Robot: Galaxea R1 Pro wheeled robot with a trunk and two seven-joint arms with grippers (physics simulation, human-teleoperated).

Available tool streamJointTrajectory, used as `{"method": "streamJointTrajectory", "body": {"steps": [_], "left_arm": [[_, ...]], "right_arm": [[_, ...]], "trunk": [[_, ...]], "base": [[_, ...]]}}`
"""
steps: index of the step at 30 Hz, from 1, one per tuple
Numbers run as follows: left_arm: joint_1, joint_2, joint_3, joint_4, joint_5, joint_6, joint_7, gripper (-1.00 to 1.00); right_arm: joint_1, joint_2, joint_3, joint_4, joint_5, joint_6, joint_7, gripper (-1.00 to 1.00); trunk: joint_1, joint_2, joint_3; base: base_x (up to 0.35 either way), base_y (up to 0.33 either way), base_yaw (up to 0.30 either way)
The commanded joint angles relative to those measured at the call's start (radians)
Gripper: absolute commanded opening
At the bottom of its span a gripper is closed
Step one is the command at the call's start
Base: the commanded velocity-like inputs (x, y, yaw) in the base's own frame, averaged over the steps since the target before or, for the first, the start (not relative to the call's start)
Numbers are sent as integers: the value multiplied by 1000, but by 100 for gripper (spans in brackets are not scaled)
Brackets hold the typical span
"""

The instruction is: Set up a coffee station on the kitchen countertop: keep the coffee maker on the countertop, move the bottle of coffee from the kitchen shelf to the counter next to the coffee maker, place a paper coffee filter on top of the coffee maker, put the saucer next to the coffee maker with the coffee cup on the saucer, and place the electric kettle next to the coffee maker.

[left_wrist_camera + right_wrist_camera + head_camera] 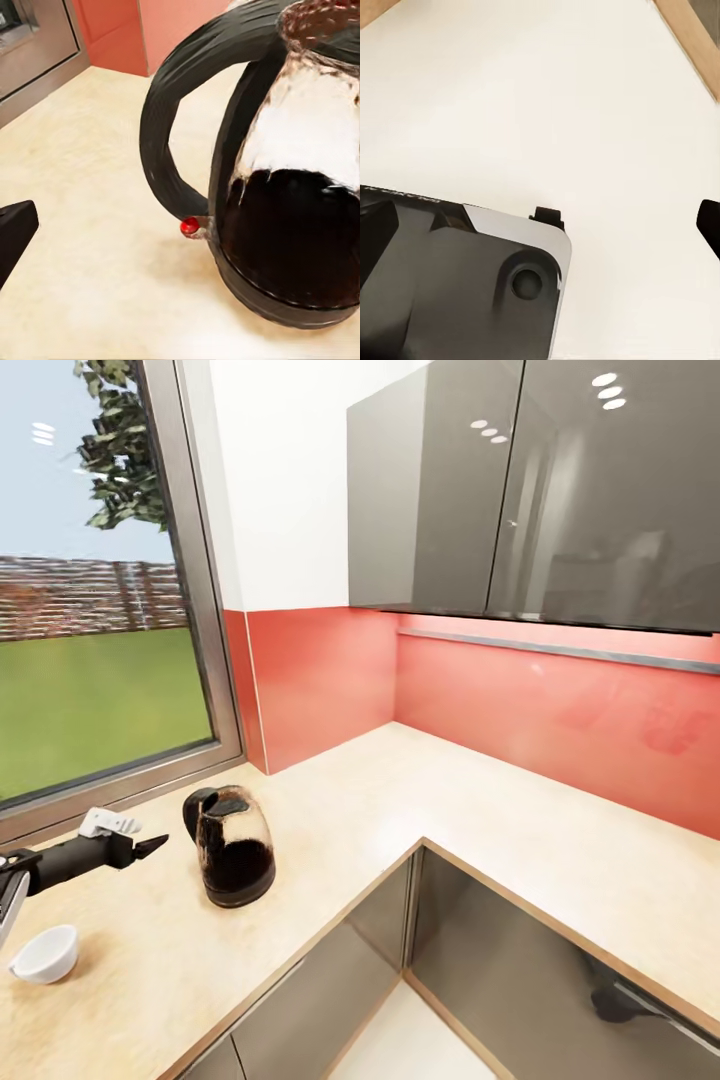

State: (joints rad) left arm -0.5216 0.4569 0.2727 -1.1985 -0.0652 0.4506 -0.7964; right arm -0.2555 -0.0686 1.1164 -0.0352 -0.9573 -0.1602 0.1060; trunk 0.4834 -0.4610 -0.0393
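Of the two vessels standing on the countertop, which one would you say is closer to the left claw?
The electric kettle, the tall brownish glass one with a black handle. It stands just beyond the left claw, while the low white coffee cup sits further back, beside the arm.

Red backsplash [330,680], grey wall cabinets [540,490], window [90,590].

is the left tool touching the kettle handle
Apart. The head view shows bare countertop between the left tool and the electric kettle; its handle faces the tool.
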Motion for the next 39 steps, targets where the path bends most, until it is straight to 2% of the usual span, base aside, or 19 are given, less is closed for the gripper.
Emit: {"method": "streamJointTrajectory", "body": {"steps": [1, 8, 17, 25, 39], "left_arm": [[-1, -1, 2, -1, -17, 5, -7, 100], [-1, -1, 6, -1, -34, 4, -7, 100], [-1, -1, 18, -1, -36, 3, 2, 100], [-4, -1, 19, -2, -35, 3, 52, 100], [-5, -3, 12, -3, -33, 2, 58, 100]], "right_arm": [[-1, 0, 7, 0, -11, -2, 4, 100], [-1, 0, 7, 0, -11, -2, 4, 100], [-1, 0, 7, 0, -11, -2, 4, 100], [-1, 0, 7, 0, -11, -2, 4, 100], [-1, 0, 7, 0, -11, -2, 4, 100]], "trunk": [[1, -2, -2], [1, -2, -2], [1, -2, -2], [1, -2, -2], [1, -2, -2]], "base": [[257, 0, 0], [94, 0, 0], [6, 0, 0], [0, 0, 0], [54, -18, 0]]}}
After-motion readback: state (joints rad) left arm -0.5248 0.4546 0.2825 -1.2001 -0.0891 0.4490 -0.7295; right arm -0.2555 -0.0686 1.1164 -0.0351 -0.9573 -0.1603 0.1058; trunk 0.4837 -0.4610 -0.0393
